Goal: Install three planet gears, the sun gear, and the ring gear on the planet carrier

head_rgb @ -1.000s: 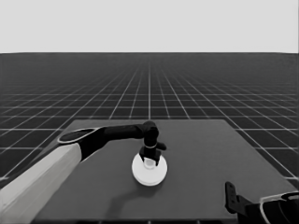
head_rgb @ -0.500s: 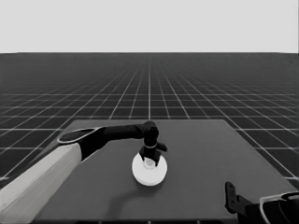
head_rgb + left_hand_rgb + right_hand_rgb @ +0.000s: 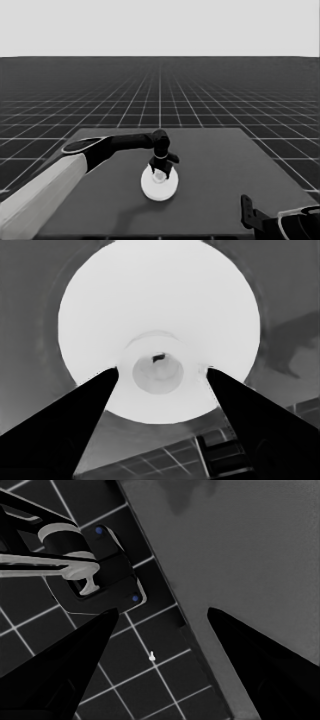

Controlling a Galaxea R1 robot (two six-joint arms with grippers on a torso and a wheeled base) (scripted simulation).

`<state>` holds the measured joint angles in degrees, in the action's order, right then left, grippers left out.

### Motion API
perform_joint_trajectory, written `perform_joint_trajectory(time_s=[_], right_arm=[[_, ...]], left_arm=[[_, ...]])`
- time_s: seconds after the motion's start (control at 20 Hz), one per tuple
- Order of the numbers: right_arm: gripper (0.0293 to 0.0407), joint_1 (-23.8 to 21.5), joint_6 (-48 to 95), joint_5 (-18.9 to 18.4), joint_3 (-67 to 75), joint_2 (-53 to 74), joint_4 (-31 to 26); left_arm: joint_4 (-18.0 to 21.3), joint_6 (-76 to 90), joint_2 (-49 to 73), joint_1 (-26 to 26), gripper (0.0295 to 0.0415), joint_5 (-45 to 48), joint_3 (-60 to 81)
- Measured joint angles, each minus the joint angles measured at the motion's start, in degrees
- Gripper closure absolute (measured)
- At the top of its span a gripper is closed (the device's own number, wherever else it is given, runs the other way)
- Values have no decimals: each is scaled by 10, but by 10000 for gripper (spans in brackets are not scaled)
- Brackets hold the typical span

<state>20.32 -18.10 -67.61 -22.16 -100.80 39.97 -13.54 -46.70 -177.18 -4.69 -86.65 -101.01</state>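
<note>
While the left gripper (image 3: 160, 172) hung over the larger round part (image 3: 159, 184) at mid-table, its fingers stood apart, holding nothing (the gears were hidden). The right gripper (image 3: 248, 212) waited, open, by the near corner. Best to rise straight, leaving the stack undisturbed.

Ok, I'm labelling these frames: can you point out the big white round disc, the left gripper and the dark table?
large white round disc (image 3: 151, 187): head view, near rim.
left gripper (image 3: 159, 372): left wrist view, midway between fingertips.
dark table (image 3: 220, 165): head view, bare top.
</note>
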Motion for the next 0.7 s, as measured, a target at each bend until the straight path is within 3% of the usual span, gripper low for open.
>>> perform_joint_trajectory(time_s=[0.4,0.5,0.7], right_arm=[[315,0,0,0,0,0,0],[315,0,0,0,0,0,0],[315,0,0,0,0,0,0]], left_arm=[[0,2,0,1,326,0,0],[34,-207,6,41,325,-10,24],[50,-303,7,61,326,-15,30]])
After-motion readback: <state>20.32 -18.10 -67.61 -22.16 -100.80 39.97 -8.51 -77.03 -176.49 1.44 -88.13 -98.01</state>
